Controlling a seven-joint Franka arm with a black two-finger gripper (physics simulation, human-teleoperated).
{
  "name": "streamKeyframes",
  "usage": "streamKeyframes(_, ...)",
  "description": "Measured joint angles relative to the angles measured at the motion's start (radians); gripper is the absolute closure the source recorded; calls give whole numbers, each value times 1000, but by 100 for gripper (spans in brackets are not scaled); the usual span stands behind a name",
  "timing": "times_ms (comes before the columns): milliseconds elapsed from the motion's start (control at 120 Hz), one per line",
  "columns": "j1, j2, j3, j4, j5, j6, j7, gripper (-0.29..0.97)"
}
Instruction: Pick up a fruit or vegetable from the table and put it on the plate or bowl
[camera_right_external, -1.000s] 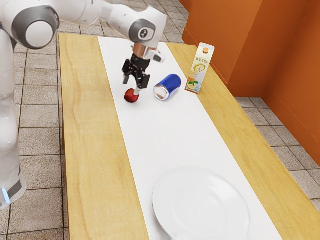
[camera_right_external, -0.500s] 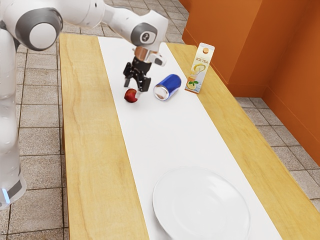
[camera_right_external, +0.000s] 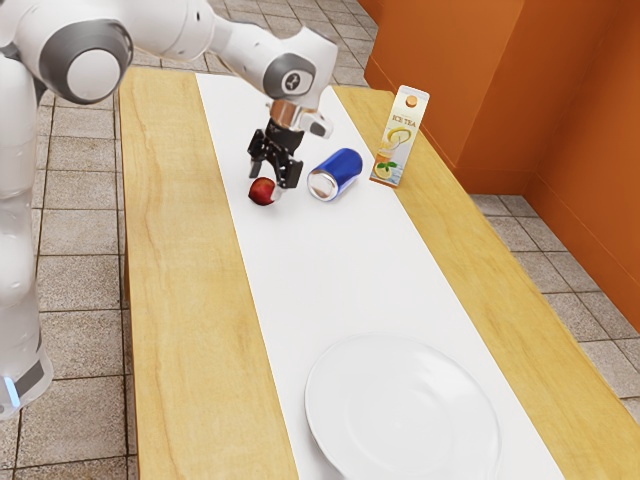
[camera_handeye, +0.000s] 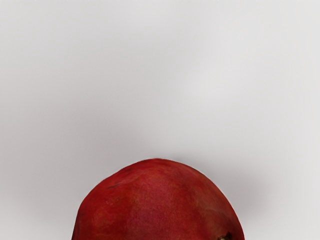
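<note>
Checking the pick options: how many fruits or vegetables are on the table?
1: a red apple on the white runner, at the end effector, beside the blue can. Nothing seems hidden.

Our arm (camera_right_external: 205, 35) is built of glossy white, rounded shells. Far back from the fingers (camera_right_external: 291, 176), a large round cap (camera_right_external: 85, 50) in mid grey closes one joint. Nearer them, a smaller, darker grey cap (camera_right_external: 288, 78) carries a small pale mark at its centre. Just behind our gripper (camera_right_external: 272, 180) sits a short copper-coloured ring (camera_right_external: 285, 108), with a little white block (camera_right_external: 318, 120) jutting out beside it. The gripper itself is matt black and angular, ending in two slim black fingers. Farthest from the fingers, our white base column (camera_right_external: 15, 250) bears a grey band (camera_right_external: 30, 376) and a small blue light (camera_right_external: 8, 388).
</note>
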Motion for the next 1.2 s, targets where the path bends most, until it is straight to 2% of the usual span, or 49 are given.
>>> streamKeyframes(942,13,50,0,0,-25,30,1,2)
streamKeyframes(1200,12,51,0,-3,-27,29,-1,12)
